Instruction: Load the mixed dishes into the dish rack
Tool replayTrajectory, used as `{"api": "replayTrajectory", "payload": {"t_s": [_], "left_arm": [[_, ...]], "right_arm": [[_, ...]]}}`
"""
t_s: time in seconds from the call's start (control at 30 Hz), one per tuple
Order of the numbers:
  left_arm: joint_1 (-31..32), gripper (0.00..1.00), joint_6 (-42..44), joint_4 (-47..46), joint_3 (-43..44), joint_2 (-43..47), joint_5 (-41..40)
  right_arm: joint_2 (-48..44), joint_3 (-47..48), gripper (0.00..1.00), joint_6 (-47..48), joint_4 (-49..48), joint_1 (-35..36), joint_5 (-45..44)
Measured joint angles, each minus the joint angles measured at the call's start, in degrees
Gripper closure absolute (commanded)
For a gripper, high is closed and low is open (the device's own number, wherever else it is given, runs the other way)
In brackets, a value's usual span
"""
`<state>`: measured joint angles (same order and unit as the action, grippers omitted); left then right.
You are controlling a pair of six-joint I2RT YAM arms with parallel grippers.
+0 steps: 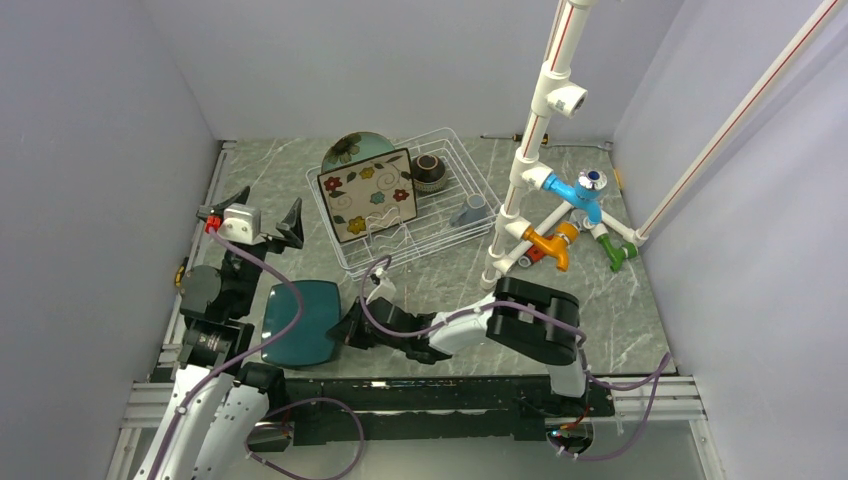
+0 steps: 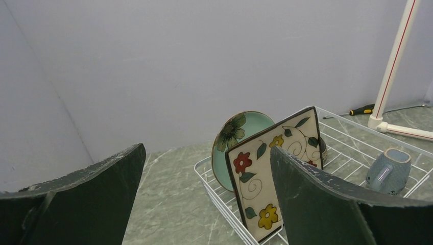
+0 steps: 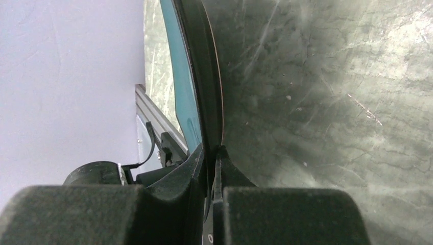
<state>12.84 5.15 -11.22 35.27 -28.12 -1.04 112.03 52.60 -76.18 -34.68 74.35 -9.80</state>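
The white wire dish rack (image 1: 470,165) stands at the back middle. In it the pale green round plate (image 1: 350,150) and the cream floral square plate (image 1: 368,195) stand on edge, with the brown bowl (image 1: 430,172) and the grey mug (image 1: 470,210) beside them. The dark teal square plate (image 1: 300,320) lies low at the near left. My right gripper (image 1: 350,328) is shut on its right edge, and the wrist view shows the rim (image 3: 204,66) between the fingers. My left gripper (image 1: 268,205) is open and empty, left of the rack. Its view shows both plates (image 2: 240,130) (image 2: 270,178) and the mug (image 2: 390,171).
A white pipe stand (image 1: 545,100) with blue, orange and green fittings (image 1: 575,190) rises right of the rack. A screwdriver (image 1: 510,135) lies by the back wall. Grey walls close in on the left, back and right. The left arm's forearm is just left of the teal plate.
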Motion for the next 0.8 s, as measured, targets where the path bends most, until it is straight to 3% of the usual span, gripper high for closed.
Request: {"api": "replayTrajectory", "payload": {"t_s": [0.53,0.8], "left_arm": [[0.0,0.03,0.2,0.1,0.0,-0.1,1.0],[0.5,0.01,0.2,-0.1,0.0,-0.7,3.9]], "right_arm": [[-11.2,-0.5,1.00,2.5,3.7,-2.6,0.0],[-21.8,-8.9,1.00,3.5,4.2,-5.7,-1.7]]}}
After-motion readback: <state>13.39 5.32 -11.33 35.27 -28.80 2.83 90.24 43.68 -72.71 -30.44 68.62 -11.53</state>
